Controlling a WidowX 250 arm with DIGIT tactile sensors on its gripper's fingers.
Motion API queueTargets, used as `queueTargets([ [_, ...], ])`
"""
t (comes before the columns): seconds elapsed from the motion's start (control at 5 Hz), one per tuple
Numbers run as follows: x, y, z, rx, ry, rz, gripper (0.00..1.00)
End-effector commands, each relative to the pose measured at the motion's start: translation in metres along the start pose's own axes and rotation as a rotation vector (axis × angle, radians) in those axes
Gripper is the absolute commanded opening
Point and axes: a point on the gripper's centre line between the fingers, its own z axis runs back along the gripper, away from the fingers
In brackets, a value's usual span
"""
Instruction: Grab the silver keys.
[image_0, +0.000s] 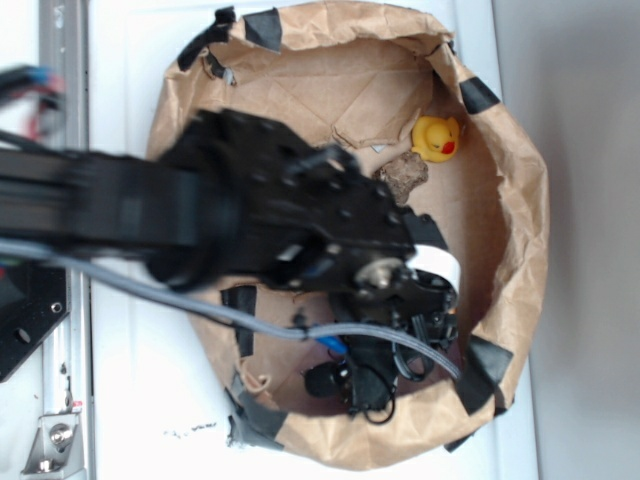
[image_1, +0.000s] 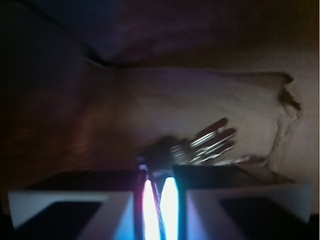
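In the wrist view the silver keys (image_1: 207, 145) fan out to the right just past my fingertips, lying on the brown paper floor. My gripper (image_1: 157, 172) is nearly closed, its two fingers a narrow slit apart. A thin strand of the bunch's ring end runs through that slit. In the exterior view the gripper (image_0: 372, 392) is low at the near side of the paper bag, and the arm hides the keys.
The crumpled brown paper bag (image_0: 520, 200) rings the work area, with black tape patches on its rim. A yellow rubber duck (image_0: 437, 138) and a brown rock (image_0: 404, 175) sit at the far side. The bag wall (image_1: 280, 115) rises just behind the keys.
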Motion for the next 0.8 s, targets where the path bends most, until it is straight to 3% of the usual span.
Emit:
queueTargets([
  [0.0,0.019,0.011,0.121,0.085,-0.196,0.188,0.0],
  [0.2,0.012,0.013,0.169,0.111,-0.217,0.322,0.0],
  [0.4,0.009,0.004,0.156,0.188,-0.187,0.294,0.0],
  [0.6,0.01,0.001,0.14,0.306,-0.178,0.317,0.0],
])
